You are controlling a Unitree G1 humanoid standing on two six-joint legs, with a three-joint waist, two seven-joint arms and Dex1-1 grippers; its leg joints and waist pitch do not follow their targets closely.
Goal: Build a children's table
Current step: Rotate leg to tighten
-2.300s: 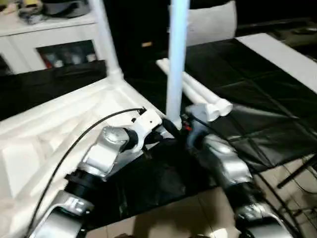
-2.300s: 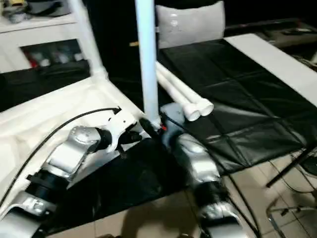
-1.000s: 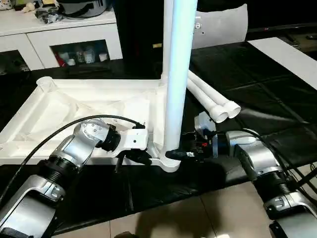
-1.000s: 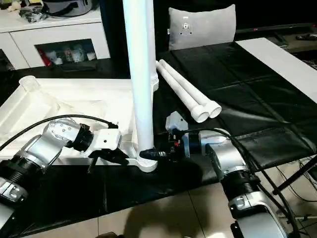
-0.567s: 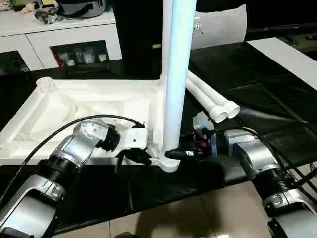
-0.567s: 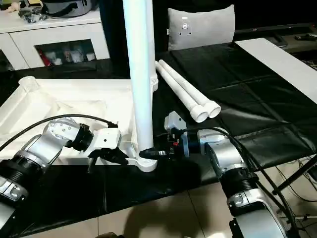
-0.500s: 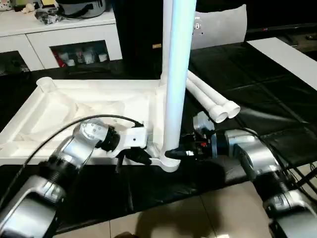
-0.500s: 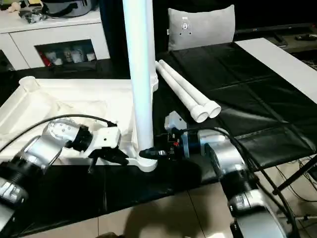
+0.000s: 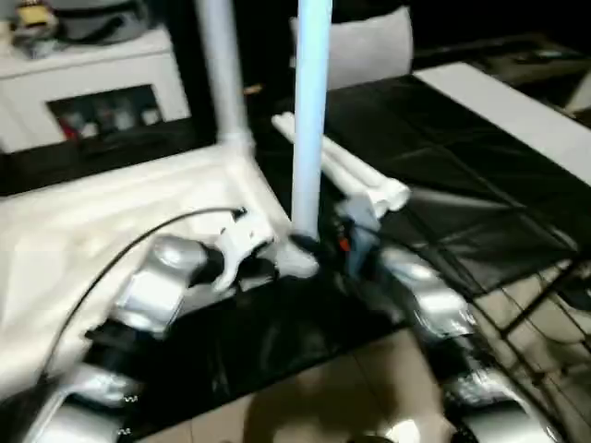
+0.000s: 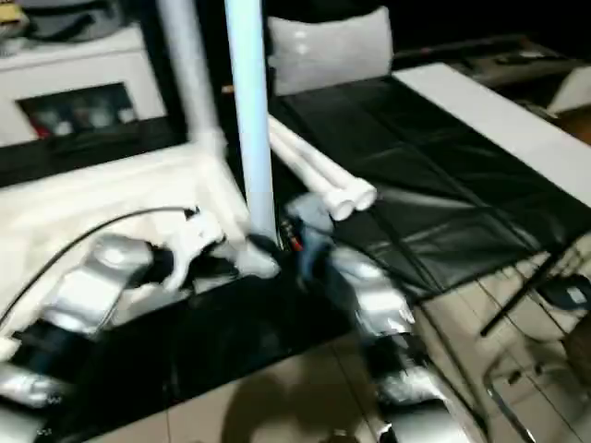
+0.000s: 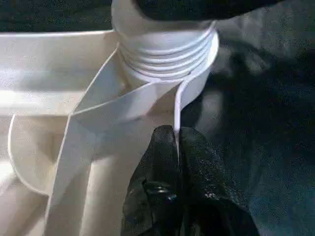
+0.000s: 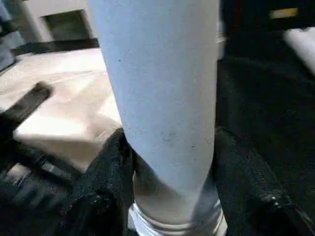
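A black sheet point(image 9: 434, 175) is covering the floor before a white cabinet point(image 9: 92, 83). The ribbed tabletop point(image 9: 111, 231) is lying upside down at left. The left gripper point(image 11: 176, 142) is pinching its thin rim; the right gripper point(image 12: 167, 162) is clasping the smooth upright leg point(image 9: 309, 120) in the near corner socket point(image 11: 167, 54).

You see two silver jointed forearms, a black cable looping over your left one, and black rubbery fingers point(image 11: 167, 167) on both grippers

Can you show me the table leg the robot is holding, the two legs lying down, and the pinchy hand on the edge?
held leg point(image 9: 307, 138), left eye view, middle of its shaft.
two loose legs point(image 9: 355, 180), left eye view, near their open ends.
left gripper point(image 11: 177, 142), left wrist view, fingertips pinching the tabletop point(image 11: 44, 69) rim.
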